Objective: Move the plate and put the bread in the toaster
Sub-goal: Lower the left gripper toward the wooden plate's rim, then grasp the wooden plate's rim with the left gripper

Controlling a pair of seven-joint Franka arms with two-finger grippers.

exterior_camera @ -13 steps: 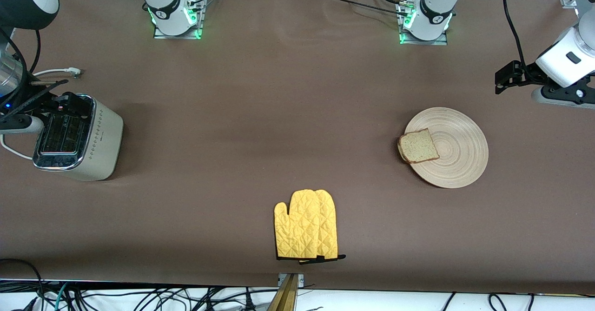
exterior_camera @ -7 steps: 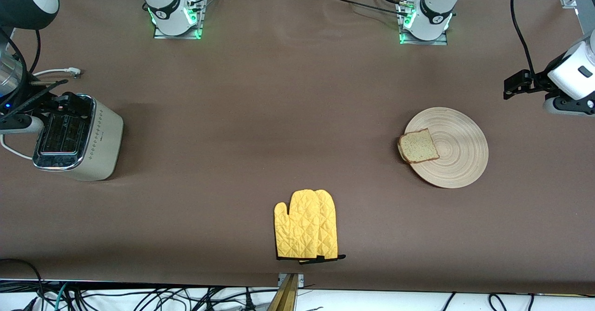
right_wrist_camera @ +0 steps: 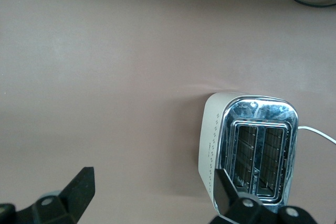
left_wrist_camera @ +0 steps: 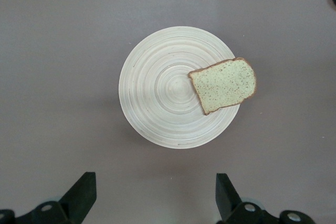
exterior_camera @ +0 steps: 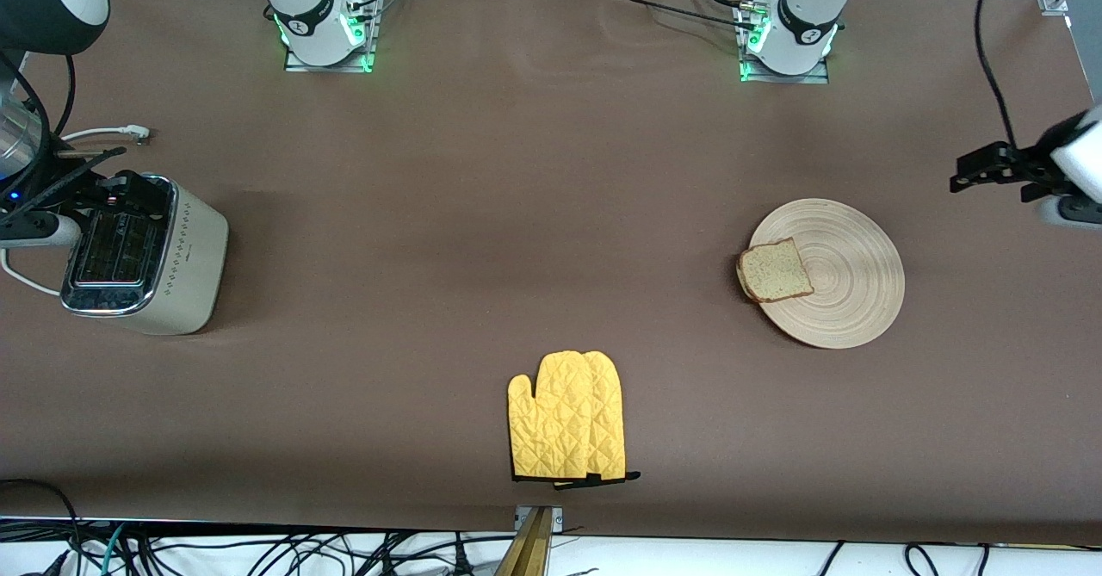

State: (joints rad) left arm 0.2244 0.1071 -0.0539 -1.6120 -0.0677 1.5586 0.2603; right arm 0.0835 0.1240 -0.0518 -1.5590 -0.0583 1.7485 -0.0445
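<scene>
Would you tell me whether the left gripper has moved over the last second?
Yes. In the front view the left gripper has drifted away from the plate, toward the left arm's end of the table, and lower in the view. The plate has not moved.

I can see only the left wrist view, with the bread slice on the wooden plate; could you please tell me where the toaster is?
Observer: The cream-beige two-slot toaster with a chrome top stands at the right arm's end of the table; the round light-wood plate lies toward the left arm's end.
Operator: Thank you. Does anything lie between them?
Observer: A yellow quilted oven mitt lies about midway along the table, nearer to the front camera than both.
Operator: And where is the right gripper?
Observer: The right gripper hangs open over the toaster's edge, while the left gripper is open over the table beside the plate.
</scene>
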